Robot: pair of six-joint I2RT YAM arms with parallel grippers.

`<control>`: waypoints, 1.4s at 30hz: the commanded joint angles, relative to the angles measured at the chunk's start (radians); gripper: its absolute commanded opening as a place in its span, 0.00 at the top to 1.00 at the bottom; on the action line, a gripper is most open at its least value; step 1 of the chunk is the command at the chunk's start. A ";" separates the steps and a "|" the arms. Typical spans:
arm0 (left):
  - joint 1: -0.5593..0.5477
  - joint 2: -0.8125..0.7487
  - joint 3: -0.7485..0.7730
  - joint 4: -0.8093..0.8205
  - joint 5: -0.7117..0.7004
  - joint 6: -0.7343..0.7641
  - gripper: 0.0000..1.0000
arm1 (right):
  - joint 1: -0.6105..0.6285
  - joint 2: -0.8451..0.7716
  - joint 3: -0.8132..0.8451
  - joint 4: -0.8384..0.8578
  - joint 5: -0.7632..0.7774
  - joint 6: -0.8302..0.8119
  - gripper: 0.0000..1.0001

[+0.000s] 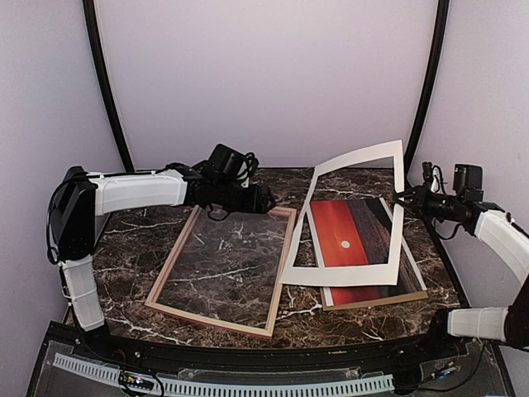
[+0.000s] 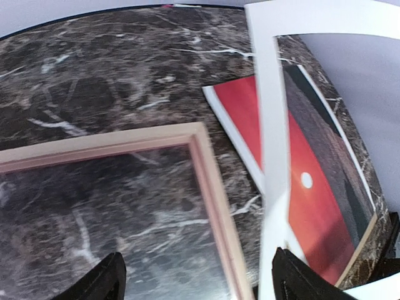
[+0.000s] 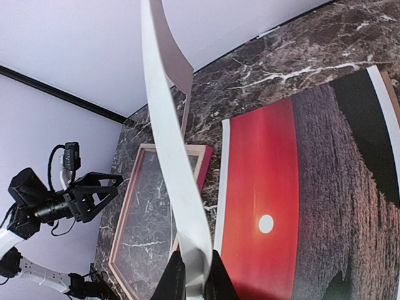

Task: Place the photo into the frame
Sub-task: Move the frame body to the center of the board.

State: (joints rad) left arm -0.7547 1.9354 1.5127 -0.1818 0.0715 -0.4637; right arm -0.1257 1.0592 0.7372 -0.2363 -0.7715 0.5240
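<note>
The frame lies pale back up, left of centre; it also shows in the left wrist view and the right wrist view. The photo, a red sunset print with a white sun, lies flat to its right. My right gripper is shut on the right rail of a white mat board, tilting it up over the photo, its near edge still resting low. My left gripper is open and empty above the frame's far right corner.
A brown backing board lies under the photo, its edge showing at the near side. The lifted mat board is held tilted over the photo. Black tent poles and pale walls close in the marble table.
</note>
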 commanded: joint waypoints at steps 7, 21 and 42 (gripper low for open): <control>0.285 -0.234 -0.308 -0.172 -0.153 0.079 0.14 | 0.078 -0.007 0.152 0.055 -0.076 0.104 1.00; 0.451 -0.246 -0.511 -0.124 -0.089 0.053 0.13 | 0.212 0.036 0.310 0.137 -0.123 0.218 1.00; 0.321 -0.499 -0.860 0.135 0.243 -0.137 0.19 | 0.351 0.194 0.407 0.169 -0.018 0.242 1.00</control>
State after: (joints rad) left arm -0.3561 1.4849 0.6773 -0.1108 0.2413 -0.5480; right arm 0.2111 1.2343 1.1225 -0.1310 -0.8154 0.7612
